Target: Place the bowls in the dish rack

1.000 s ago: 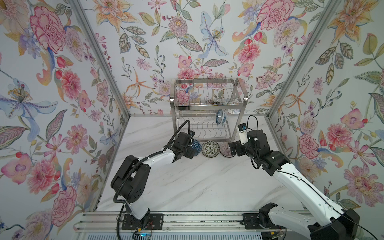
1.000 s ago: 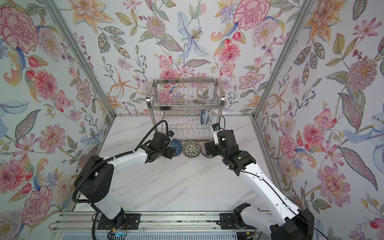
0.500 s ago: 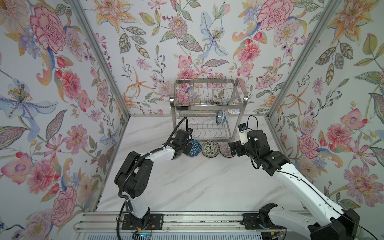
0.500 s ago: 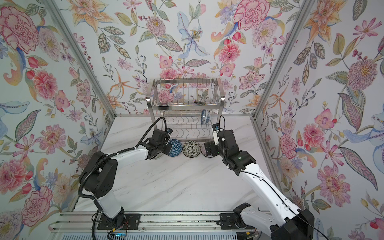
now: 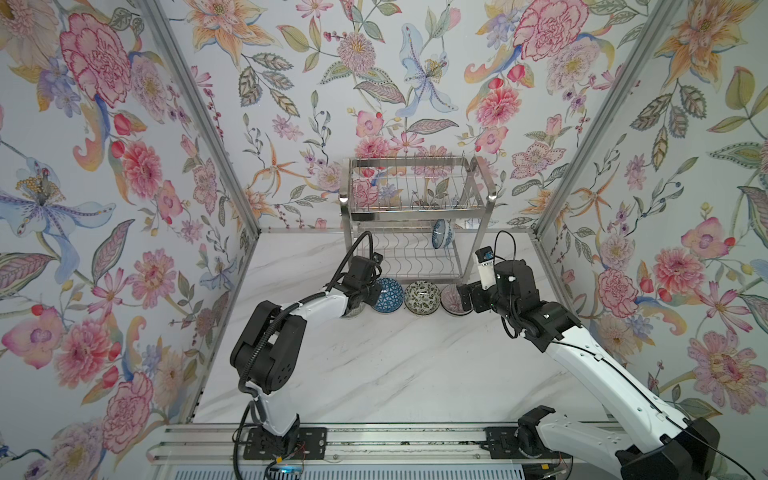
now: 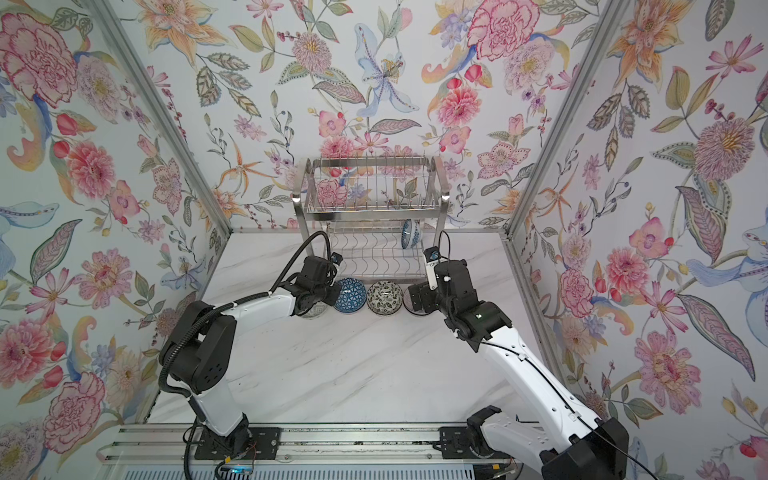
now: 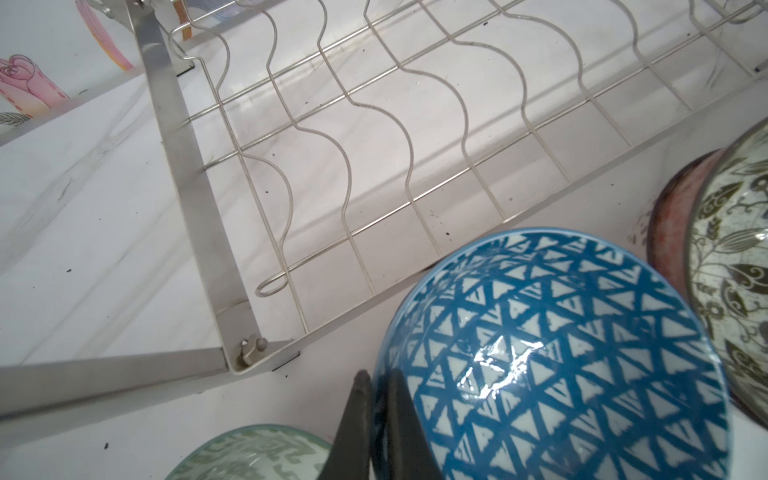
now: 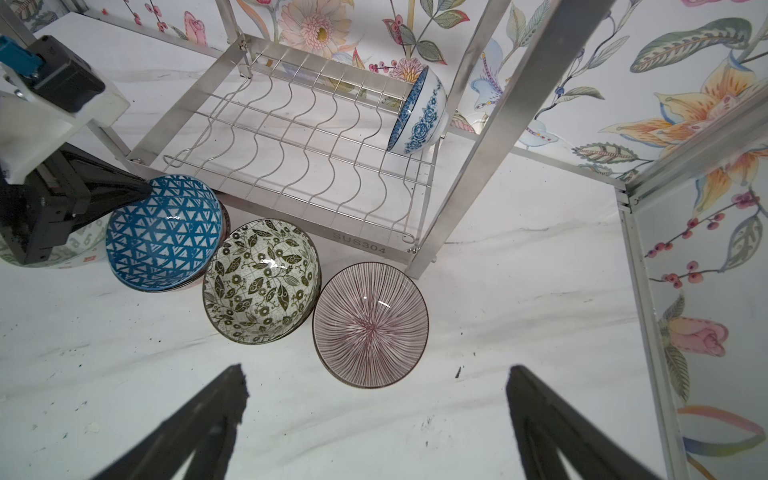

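Where the arms are bolted down: rail along the near edge; pale marble table beyond it, bare up to the bowls
Right arm: long reach from the near right corner; forearm slanting up and inward; wrist bent so its camera looks down on the row of bowls
Right fingers: spread wide, holding nothing; hovering above the table on the near side of the pink-lined bowl, apart from it
Left arm: elbow folded high close to its base; forearm stretched forward and inward; wrist low at the left end of the row
Left fingers: closed on the rim of the blue triangle bowl; one inside the wall, one outside
Bowls on the table: blue triangle bowl, black-and-white floral bowl and pink-lined bowl in a close row just before the rack; pale green bowl under the left wrist; the blue one seems to rest on others
Handling: glazed ceramic, stiff, probably slick and brittle; a pinch on one rim may let the bowl swing, so a slow lift suits; knocks on steel wire or neighbours could chip it
Dish rack: far end of the table, against the back wall; lower shelf of wavy wires holds one blue floral bowl, on edge at its right end
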`<state>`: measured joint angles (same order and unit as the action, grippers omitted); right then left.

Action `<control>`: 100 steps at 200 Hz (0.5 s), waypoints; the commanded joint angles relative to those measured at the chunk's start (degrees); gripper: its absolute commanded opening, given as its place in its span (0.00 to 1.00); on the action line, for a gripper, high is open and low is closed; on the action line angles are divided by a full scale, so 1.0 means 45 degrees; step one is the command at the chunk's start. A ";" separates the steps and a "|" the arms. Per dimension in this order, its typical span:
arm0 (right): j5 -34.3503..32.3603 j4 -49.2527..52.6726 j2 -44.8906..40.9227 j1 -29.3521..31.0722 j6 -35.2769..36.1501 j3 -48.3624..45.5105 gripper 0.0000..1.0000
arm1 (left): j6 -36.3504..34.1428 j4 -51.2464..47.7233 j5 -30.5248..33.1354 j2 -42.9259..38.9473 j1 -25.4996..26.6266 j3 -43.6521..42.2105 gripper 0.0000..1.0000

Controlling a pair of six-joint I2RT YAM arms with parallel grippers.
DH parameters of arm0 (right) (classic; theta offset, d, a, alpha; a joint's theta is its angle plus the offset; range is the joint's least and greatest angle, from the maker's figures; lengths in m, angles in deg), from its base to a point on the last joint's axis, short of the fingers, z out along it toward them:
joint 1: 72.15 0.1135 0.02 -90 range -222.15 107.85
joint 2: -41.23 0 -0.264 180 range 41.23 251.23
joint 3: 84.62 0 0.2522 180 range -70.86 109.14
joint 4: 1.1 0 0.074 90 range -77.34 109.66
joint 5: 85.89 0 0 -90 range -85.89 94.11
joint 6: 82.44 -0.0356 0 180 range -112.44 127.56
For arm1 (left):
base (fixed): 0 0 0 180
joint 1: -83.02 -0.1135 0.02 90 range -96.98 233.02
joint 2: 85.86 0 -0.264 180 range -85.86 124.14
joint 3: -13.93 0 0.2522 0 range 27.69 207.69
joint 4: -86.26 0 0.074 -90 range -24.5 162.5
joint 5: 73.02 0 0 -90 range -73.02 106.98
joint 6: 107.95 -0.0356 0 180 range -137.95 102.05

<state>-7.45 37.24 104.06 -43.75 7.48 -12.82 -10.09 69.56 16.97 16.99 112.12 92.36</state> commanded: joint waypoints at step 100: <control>-0.0226 -0.0091 -0.0252 -0.0031 -0.0081 -0.0192 0.99 | -0.0340 -0.0750 0.0470 -0.0938 -0.0004 0.0154 0.00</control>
<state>-7.45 37.24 104.06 -43.75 7.46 -12.84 -10.24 68.25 17.30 15.00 112.12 92.47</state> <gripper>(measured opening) 0.992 0.078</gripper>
